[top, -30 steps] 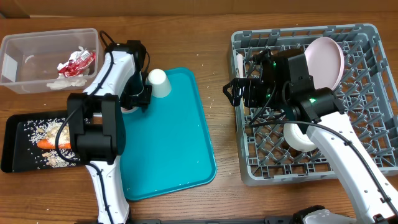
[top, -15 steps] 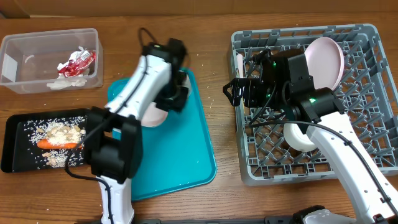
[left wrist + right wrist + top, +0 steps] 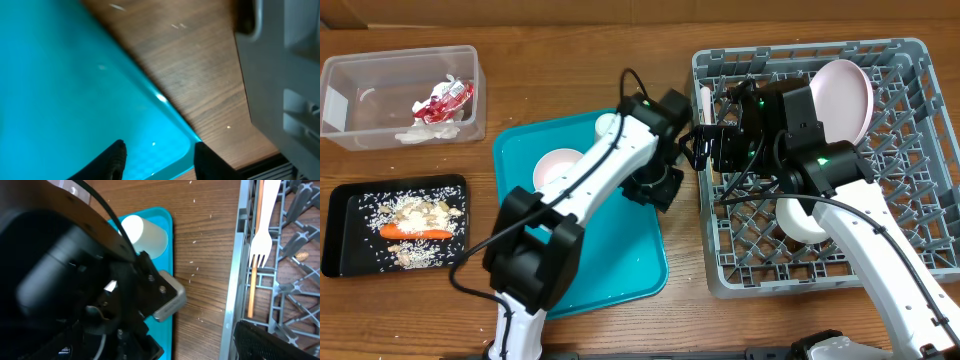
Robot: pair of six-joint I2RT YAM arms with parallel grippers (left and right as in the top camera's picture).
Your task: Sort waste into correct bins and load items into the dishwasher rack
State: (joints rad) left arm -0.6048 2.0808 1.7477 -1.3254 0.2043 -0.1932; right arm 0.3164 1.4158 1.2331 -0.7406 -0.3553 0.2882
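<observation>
My left gripper (image 3: 658,190) (image 3: 162,161) is open and empty, low over the right edge of the teal tray (image 3: 620,260), next to the dishwasher rack (image 3: 920,60). A pale bowl (image 3: 555,165) and a white cup (image 3: 606,125) (image 3: 145,232) lie on that tray. My right gripper (image 3: 692,150) hovers open and empty at the rack's left wall. The rack holds the pink plate (image 3: 847,98), a second bowl (image 3: 798,222) and the cream fork (image 3: 705,100) (image 3: 260,235). The clear tub (image 3: 360,80) holds the red wrapper (image 3: 442,98) and napkins. The black tray (image 3: 340,230) holds the carrot (image 3: 415,233) and rice.
My left arm (image 3: 590,170) stretches across the teal tray and fills the left of the right wrist view (image 3: 75,280). The rack's grey wall (image 3: 280,75) stands close to my left gripper. A strip of bare wood (image 3: 680,230) lies between tray and rack.
My left arm has swung right, from the cup at the tray's back left to the tray's right edge, uncovering the bowl. The right arm has not moved.
</observation>
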